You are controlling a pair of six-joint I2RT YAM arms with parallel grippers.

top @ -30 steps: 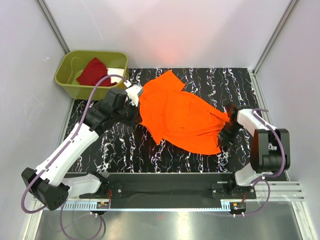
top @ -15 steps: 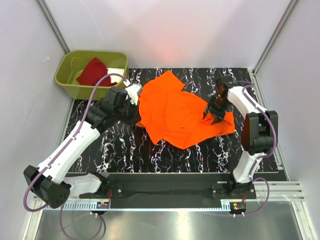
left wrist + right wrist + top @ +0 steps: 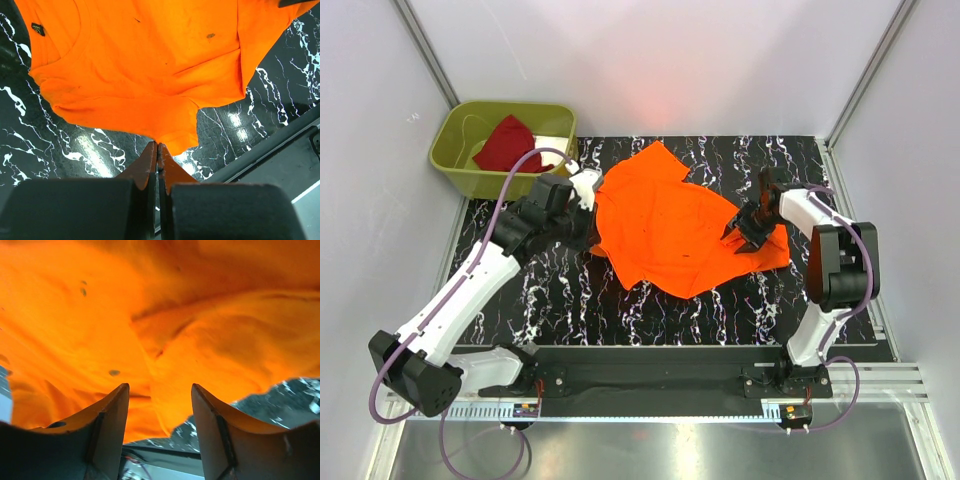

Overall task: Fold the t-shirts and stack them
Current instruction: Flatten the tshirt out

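While my left gripper [image 3: 158, 146] pinches the left edge of the orange t-shirt [image 3: 150, 65], my right gripper [image 3: 159, 387] hovers over its right side, jaws spread apart.

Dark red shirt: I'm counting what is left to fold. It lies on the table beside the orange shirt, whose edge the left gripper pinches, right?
No. The dark red shirt lies in the olive-green bin, not on the table, as the top external view shows. The left gripper does pinch the orange shirt at its edge.
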